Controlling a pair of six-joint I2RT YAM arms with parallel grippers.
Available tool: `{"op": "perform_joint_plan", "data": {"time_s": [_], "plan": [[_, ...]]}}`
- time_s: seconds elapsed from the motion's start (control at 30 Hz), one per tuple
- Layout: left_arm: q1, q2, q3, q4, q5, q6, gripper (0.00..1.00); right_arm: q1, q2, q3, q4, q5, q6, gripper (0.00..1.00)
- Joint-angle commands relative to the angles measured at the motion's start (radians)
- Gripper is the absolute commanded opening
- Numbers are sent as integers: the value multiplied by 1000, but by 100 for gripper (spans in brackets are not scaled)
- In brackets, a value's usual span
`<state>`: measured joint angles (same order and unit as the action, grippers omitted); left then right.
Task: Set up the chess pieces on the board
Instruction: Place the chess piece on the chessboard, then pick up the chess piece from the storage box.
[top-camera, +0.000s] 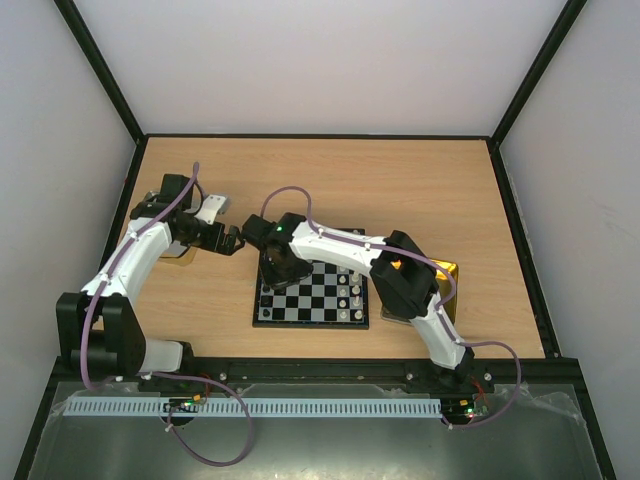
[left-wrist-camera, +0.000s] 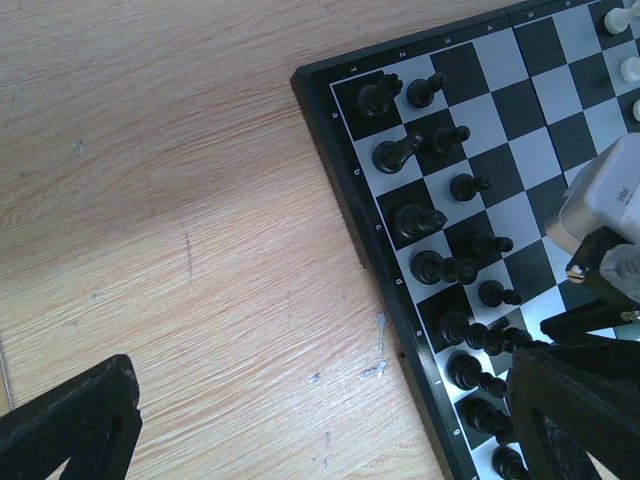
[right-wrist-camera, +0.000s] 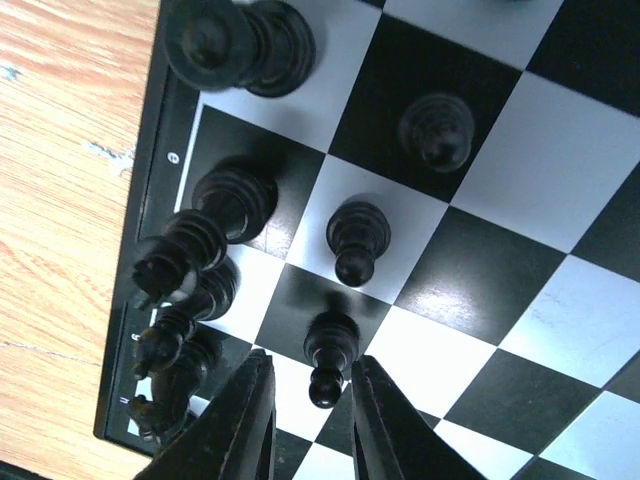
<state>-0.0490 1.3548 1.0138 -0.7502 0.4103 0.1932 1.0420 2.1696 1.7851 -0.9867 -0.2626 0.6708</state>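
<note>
The board lies in the middle of the table. Black pieces stand in two columns along its left edge, and white pieces stand on its right side. My right gripper hangs over the board's left part. It is open, its fingertips either side of the head of a standing black pawn, with a gap on each side. My left gripper is wide open and empty over bare wood, just left of the board.
A shiny gold tin sits right of the board, partly under the right arm. Another gold piece shows under the left arm. The right gripper's body shows in the left wrist view. Black frame rails border the table.
</note>
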Motion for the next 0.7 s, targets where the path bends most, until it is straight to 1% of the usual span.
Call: {"op": "perform_joint_plan", "data": {"time_s": [0.0,0.13,0.27,0.37,0.47,0.57,0.67], "plan": [[5,-20,-15,-3,-1,-7,99,-9,-22,37,-41,50,1,20],[5,-20,-15,-3,-2,-8,99,-68,-125,-29,-42,97,30,20],[5,-20,-15,-3,-2,-7,99,-191,-311,-232,-22,162,70,20],[5,-19,-15,-4,-1,-7,99,-333,-484,-419,-5,191,95,21],[5,-13,-15,-4,2,-6,99,-468,-623,-592,6,183,94,22],[5,-7,-14,-6,3,-4,99,-565,-703,-712,5,179,68,24],[5,-1,-14,-6,4,-4,99,-623,-742,-796,7,177,49,25]]}}
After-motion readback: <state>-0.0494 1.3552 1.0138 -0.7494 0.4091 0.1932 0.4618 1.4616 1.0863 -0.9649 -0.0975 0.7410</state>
